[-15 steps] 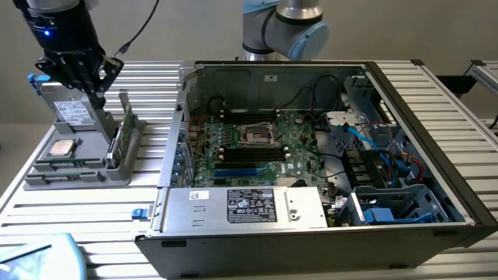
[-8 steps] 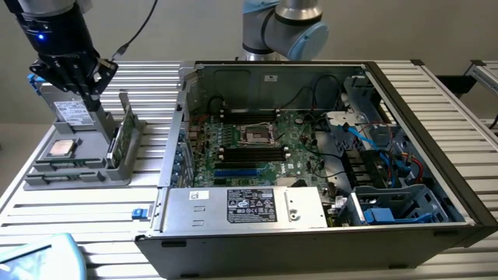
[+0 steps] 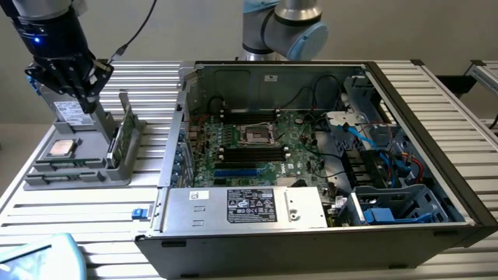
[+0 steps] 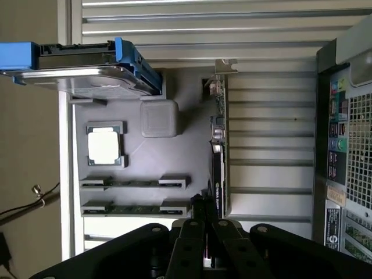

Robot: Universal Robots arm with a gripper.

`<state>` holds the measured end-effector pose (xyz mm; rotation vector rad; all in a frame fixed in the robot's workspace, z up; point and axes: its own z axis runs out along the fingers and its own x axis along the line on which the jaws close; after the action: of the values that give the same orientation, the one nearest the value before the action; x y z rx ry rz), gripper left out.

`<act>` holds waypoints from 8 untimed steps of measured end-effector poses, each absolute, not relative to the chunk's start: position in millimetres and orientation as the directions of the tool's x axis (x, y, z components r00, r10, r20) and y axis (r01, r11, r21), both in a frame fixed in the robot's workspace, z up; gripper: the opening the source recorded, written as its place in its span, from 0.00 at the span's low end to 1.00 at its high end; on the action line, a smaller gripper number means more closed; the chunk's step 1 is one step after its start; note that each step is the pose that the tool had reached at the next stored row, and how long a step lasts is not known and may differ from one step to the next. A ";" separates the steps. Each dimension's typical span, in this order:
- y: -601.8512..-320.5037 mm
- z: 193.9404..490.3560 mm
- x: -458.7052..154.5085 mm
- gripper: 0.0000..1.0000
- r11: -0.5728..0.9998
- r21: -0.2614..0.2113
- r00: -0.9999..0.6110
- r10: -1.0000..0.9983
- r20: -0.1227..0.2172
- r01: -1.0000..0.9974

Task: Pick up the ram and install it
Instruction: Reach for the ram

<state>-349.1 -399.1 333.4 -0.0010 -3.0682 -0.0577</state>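
Exterior view: your gripper hangs closed, holding nothing, over the gray tray at the edge of the counter on the exterior view's left, beside the open computer case. Wrist view: the ram lies in a tray slot, near the processor chip in its pocket.

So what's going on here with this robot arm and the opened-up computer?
The robot arm's gripper hangs shut, with nothing in it, over a grey parts tray beside the open computer case. The ram lies in its holder on the tray, not yet picked up. The motherboard sits exposed inside the case.
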 end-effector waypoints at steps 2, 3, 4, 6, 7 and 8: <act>-399.2 332.3 -350.8 0.10 0.999 0.037 -0.997 -0.008 0.074 -0.005; -399.3 331.6 -351.9 0.10 0.999 0.037 -0.997 -0.011 0.074 -0.009; -399.3 330.9 -353.1 0.10 0.999 0.037 -0.997 -0.014 0.074 -0.012; -399.3 328.8 -357.3 0.10 0.999 0.037 -0.997 -0.019 0.074 -0.016; -399.4 327.4 -360.5 0.10 0.999 0.037 -0.997 -0.021 0.074 -0.018; -399.3 325.8 -364.0 0.10 0.999 0.037 -0.997 -0.022 0.074 -0.019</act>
<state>-364.0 -399.3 325.8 0.0318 -3.0662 -0.0563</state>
